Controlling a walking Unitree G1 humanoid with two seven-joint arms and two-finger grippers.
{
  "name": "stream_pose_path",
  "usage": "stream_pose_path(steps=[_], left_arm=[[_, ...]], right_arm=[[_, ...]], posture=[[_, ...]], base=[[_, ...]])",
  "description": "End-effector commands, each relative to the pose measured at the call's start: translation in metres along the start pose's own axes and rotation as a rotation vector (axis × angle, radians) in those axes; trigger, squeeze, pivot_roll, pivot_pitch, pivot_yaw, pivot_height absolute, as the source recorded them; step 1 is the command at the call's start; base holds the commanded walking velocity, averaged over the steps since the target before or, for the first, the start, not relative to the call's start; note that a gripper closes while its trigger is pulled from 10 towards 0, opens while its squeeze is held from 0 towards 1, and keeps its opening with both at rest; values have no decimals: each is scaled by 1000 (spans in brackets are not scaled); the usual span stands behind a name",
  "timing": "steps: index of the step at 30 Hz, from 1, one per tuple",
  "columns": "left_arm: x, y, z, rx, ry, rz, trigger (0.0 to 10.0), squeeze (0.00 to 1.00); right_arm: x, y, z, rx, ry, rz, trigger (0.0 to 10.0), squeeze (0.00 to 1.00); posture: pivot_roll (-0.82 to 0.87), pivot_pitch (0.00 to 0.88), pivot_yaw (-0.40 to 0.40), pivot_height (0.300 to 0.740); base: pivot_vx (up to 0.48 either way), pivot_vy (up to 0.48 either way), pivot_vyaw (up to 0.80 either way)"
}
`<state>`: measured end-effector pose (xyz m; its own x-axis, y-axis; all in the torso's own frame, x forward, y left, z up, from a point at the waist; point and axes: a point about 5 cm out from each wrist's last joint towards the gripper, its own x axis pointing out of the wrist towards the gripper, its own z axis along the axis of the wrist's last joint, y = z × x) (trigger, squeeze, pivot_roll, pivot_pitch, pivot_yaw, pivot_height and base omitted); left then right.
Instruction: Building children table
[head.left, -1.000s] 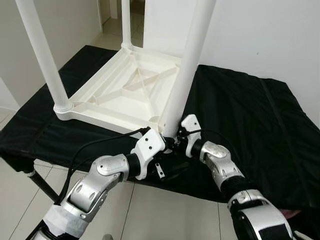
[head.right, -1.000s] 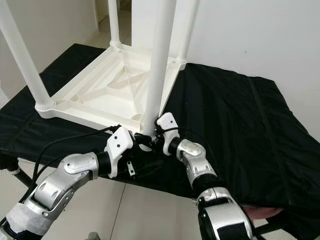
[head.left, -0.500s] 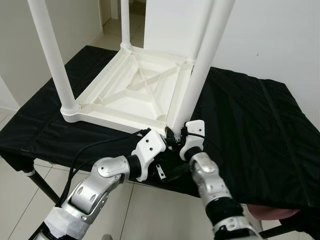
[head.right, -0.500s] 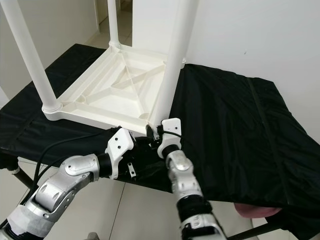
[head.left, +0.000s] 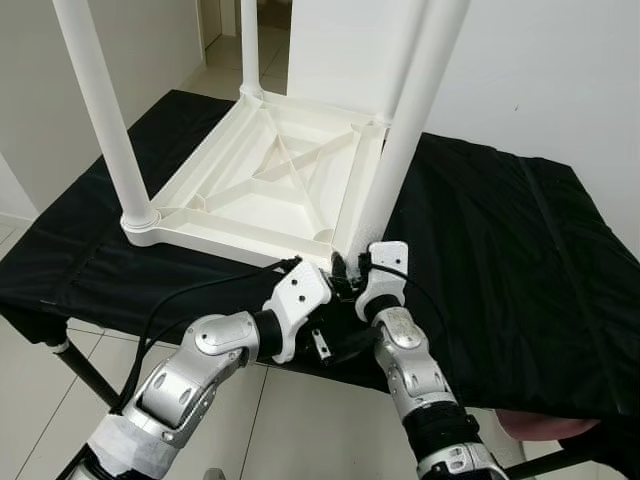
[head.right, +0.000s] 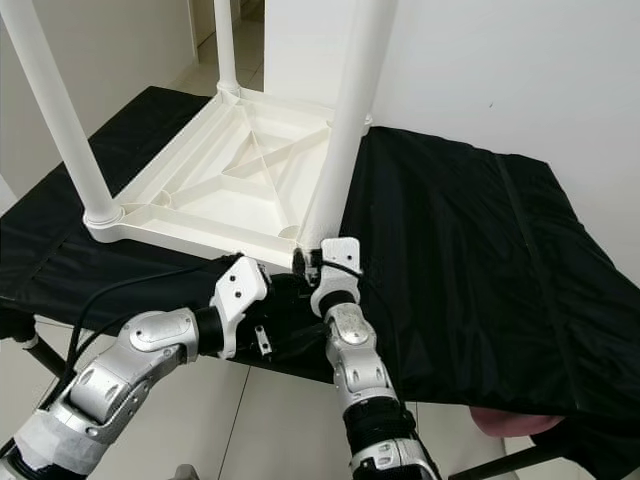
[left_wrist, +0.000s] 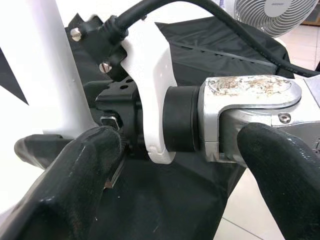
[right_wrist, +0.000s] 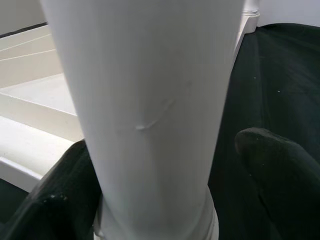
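A white plastic children's table (head.left: 270, 185) lies upside down on a black cloth (head.left: 500, 250), with its legs pointing up. The near corner leg (head.left: 400, 140) rises from its socket right in front of me. My right gripper (head.left: 350, 268) is at the base of this leg. In the right wrist view the leg (right_wrist: 150, 100) stands between the fingers (right_wrist: 280, 170), one beside it and the other apart from it, so the right gripper (right_wrist: 170, 185) is open. My left gripper (head.left: 335, 310) is just below and is open too. Its fingers (left_wrist: 70, 185) straddle the right arm's wrist (left_wrist: 250, 110).
Another leg (head.left: 100, 110) stands at the near left corner and a third (head.left: 250, 45) at the far corner. The cloth-covered bench ends just past my grippers, with tiled floor (head.left: 300, 420) below. A fan (left_wrist: 275, 15) stands on the floor. White walls lie behind.
The table has shifted a little. My right forearm swung in from the right and now rises almost straight under its gripper. Both grippers have stayed at the leg's base.
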<state>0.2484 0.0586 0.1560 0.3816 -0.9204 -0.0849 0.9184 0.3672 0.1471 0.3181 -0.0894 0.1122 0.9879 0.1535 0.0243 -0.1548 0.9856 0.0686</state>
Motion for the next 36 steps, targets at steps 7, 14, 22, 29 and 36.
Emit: stream_pose_path(steps=[7, 14, 22, 29, 36], left_arm=[[1, 1, -1, 12, 10, -13, 10000, 0], [2, 3, 0, 16, 8, -9, 10000, 0], [1, 6, 2, 26, 8, -5, 10000, 0], [0, 7, 3, 32, 10, -3, 10000, 0], [1, 9, 3, 37, 9, -2, 10000, 0]], right_arm=[[1, -14, 7, -40, -29, 126, 10000, 1000], [9, -30, 15, -84, -12, 379, 10000, 0], [24, -28, 23, -132, 5, 592, 10000, 0], [33, -21, 21, -105, 34, 664, 4706, 0], [35, -20, 11, -74, 85, 675, 0, 0]], posture=[[-33, 0, -81, 740], [-37, 0, -75, 740], [-27, 0, -70, 740], [-21, 0, -65, 740], [-16, 0, -63, 740]], base=[[0, 0, 0], [0, 0, 0], [0, 0, 0], [0, 0, 0], [0, 0, 0]])
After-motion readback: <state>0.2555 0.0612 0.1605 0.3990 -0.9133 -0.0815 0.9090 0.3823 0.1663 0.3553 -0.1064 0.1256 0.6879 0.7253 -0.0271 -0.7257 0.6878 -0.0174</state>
